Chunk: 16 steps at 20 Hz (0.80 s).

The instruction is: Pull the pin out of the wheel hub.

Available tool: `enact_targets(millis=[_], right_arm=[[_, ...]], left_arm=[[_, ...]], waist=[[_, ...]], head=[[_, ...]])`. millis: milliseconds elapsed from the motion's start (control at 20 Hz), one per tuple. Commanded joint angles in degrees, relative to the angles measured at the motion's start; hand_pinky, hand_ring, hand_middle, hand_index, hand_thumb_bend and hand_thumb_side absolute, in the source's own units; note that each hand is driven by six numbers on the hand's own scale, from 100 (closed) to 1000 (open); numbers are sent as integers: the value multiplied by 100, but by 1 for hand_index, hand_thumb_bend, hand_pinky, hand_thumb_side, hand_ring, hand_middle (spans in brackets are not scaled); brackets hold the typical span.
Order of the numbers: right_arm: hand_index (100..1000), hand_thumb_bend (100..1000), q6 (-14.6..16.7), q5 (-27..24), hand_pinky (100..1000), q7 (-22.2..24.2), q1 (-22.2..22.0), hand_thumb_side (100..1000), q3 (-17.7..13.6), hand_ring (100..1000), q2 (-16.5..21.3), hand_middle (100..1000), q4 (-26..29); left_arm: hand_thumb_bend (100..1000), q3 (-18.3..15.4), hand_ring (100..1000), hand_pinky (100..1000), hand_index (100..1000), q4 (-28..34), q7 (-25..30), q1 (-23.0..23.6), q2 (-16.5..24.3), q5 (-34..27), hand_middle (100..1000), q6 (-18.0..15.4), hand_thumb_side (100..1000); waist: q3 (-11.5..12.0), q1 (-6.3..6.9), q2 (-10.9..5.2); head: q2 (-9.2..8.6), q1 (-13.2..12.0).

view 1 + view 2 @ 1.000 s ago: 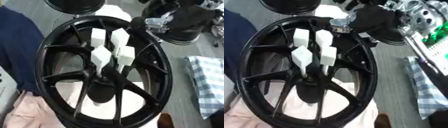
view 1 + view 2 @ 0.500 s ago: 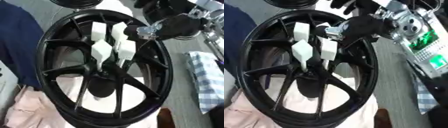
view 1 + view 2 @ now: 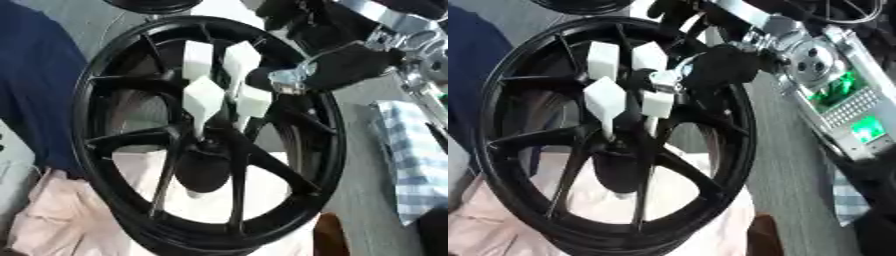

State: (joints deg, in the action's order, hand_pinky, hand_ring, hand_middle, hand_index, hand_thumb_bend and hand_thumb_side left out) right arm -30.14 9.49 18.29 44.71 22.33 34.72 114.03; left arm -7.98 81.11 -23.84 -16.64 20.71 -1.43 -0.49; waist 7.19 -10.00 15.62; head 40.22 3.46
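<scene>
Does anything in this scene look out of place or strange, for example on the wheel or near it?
The black wheel lies on pale pink cloth, and the whole scene looks tilted. Four white, cube-headed pins stand up from the hub, which is unusual for a wheel. The right hand is beside them. I see no damage or spill.

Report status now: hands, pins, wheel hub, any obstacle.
Right hand at the white pins, fingers unclear. Left hand not seen. Pins stand in wheel hub. No obstacle seen.
</scene>
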Motion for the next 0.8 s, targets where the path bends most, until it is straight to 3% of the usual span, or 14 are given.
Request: enact_targets(millis=[50,800], right_arm=[[742,456,31,117,708,127,14,177,-40,760,186,620,56],[736,457,53,403,711,354,-110,186,27,757,256,618,56]], left_arm=[[100,-23,579,543,666,104,8,-69,174,-21,473,-19,871],[100,-17,579,543,667,177,38,-113,193,-64,474,-11,873]], waist=[[15,61,-63],[90,50,65]], head=[[-39,21],[-94,85]])
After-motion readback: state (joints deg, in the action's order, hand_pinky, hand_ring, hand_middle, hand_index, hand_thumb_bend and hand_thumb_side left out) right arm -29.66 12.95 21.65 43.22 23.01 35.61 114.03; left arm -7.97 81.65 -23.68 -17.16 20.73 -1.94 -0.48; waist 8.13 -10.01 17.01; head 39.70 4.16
